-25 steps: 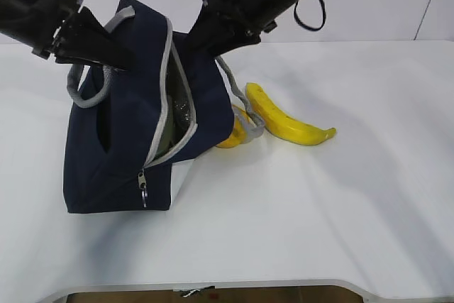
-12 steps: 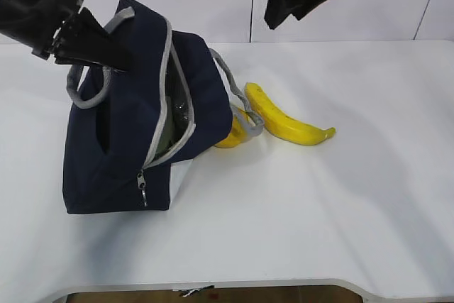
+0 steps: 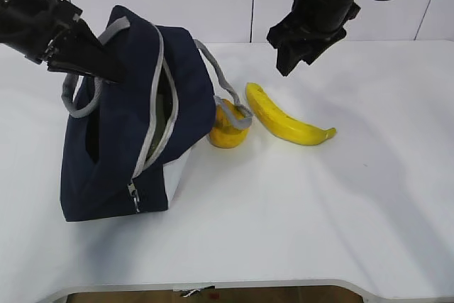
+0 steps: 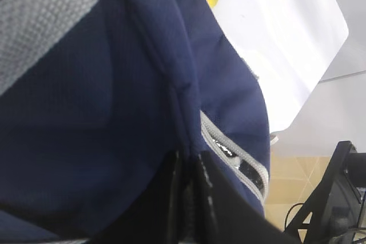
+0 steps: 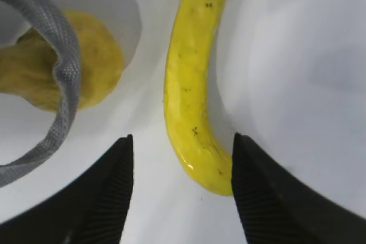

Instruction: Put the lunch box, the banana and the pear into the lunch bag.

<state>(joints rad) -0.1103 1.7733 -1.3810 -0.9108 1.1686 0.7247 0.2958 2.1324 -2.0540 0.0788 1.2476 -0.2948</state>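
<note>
Above the banana (image 5: 194, 90), right gripper (image 5: 180, 190) jaws wide apart, empty; left gripper (image 4: 189, 198) clamped on lunch bag (image 3: 128, 125) fabric.

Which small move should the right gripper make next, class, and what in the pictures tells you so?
Probably lower straight down onto the banana. The right gripper hangs open above it, its fingers either side of the banana's near end, nothing held. The left gripper is shut on the lunch bag, holding its mouth open. The pear lies under a grey handle, so it is harder to take first.

Navy lunch bag (image 3: 128, 140) with grey zipper and handles, white lower panel; bright yellow banana (image 3: 287, 120) with dark specks; mottled yellow-orange pear (image 3: 227, 133).
</note>
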